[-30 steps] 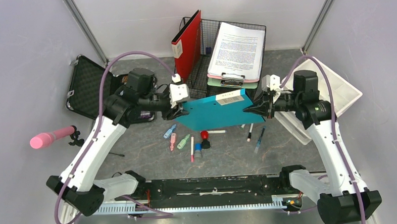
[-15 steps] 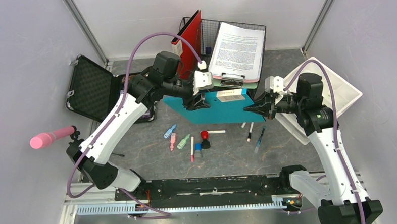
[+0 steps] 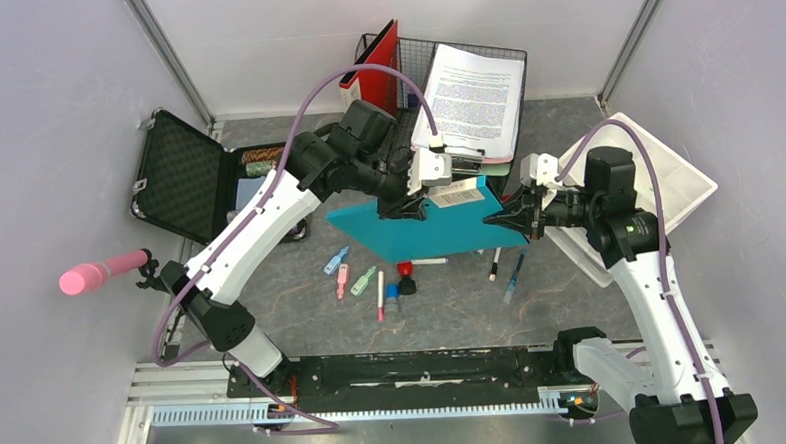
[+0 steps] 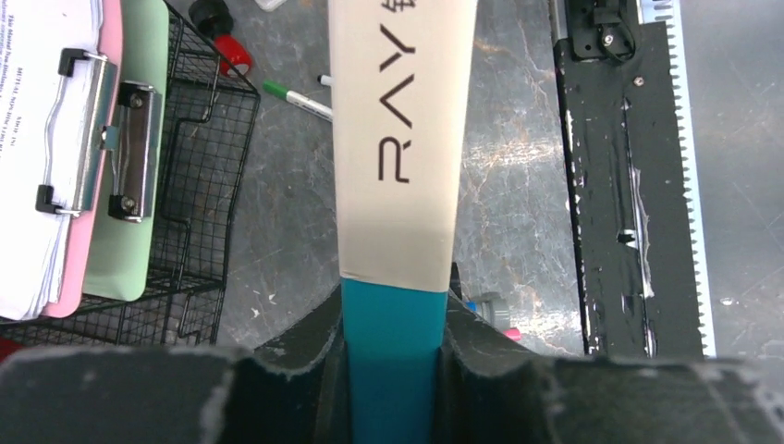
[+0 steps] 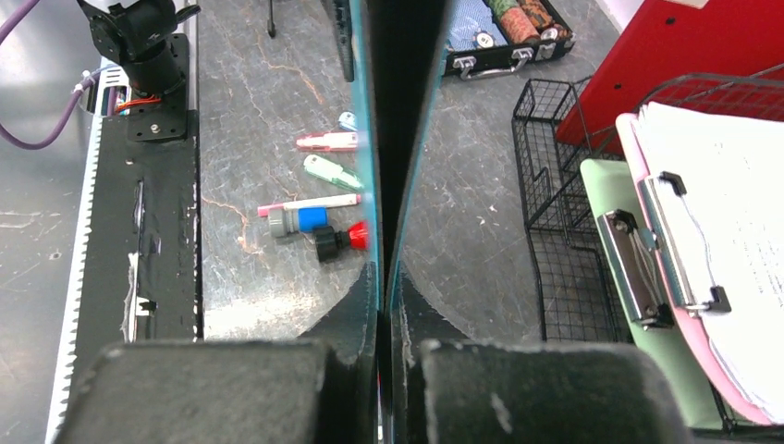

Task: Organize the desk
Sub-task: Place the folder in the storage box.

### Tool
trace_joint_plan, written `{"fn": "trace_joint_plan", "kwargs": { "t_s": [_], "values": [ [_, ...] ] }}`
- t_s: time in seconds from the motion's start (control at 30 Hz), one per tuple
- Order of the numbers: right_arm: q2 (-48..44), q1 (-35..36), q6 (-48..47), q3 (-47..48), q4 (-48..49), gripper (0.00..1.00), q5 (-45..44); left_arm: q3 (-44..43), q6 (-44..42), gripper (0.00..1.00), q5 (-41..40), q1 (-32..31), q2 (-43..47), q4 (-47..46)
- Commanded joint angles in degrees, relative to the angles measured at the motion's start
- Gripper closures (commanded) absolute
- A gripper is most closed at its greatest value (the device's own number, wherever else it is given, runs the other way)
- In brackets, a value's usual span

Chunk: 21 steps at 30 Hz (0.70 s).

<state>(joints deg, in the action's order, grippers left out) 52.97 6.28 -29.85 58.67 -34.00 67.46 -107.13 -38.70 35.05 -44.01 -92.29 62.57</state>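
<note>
Grey tabletop [image 3: 272, 287] fills the walled cell, pens [image 3: 380, 295] scattered mid-surface.
Top: teal binder [image 3: 419, 231] is above them, left claw [image 3: 405, 206] at its spine, right claw [image 3: 491, 216] at its right edge.
Left wrist: claw clamps the spine.
Right wrist: claw pinches the cover edge.

Held teal binder [image 3: 419, 229] hangs across the middle of the desk [image 3: 562, 295], blocking the wire basket [image 4: 199, 185] front. Pens [image 3: 380, 298] clutter the surface beneath. Bare strip between pens and rail [image 3: 405, 367] is passable; black case [image 3: 172, 182] left, white bin [image 3: 683, 184] right.
</note>
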Motion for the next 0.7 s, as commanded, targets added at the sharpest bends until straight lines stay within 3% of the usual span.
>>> {"fn": "trace_joint_plan", "kwargs": {
  "t_s": [0.0, 0.03, 0.1, 0.27, 0.33, 0.4, 0.53, 0.67],
  "values": [
    [-0.55, 0.11, -0.59, 0.36, 2.27, 1.00, 1.72, -1.98, -1.92, 0.86, -1.56, -0.90, -0.28, 2.34],
    [-0.63, 0.13, -0.65, 0.20, 2.17, 1.00, 1.37, -2.18, -1.86, 0.97, -1.59, -0.90, -0.41, 2.30],
    [-0.84, 0.13, -0.50, -0.08, 2.04, 0.97, -0.40, -2.68, -0.99, 0.98, -2.17, -0.90, -0.32, 2.15],
    [-1.71, 0.13, 1.25, 0.93, 2.06, 0.25, -5.42, -2.09, 3.97, 0.98, -4.48, 0.51, 2.66, -2.26],
    [-2.38, 0.13, 3.34, 1.65, 3.21, 0.09, -8.25, -1.44, 7.34, 0.98, -3.34, 2.73, 4.83, -5.59],
    [-3.31, 0.11, 6.67, 2.10, 5.73, 0.03, -12.08, -0.79, 12.74, 0.98, -1.49, 6.62, 7.20, -10.28],
    [-4.32, 0.12, 11.83, 3.36, 9.13, 0.02, -18.99, 1.48, 26.89, 0.98, 0.95, 16.14, 12.32, -22.55],
    [-3.85, 0.11, 16.02, 3.74, 11.47, 0.02, -20.69, 8.60, 36.81, 0.98, -8.88, 21.66, 19.16, -39.97]
  ]
}}
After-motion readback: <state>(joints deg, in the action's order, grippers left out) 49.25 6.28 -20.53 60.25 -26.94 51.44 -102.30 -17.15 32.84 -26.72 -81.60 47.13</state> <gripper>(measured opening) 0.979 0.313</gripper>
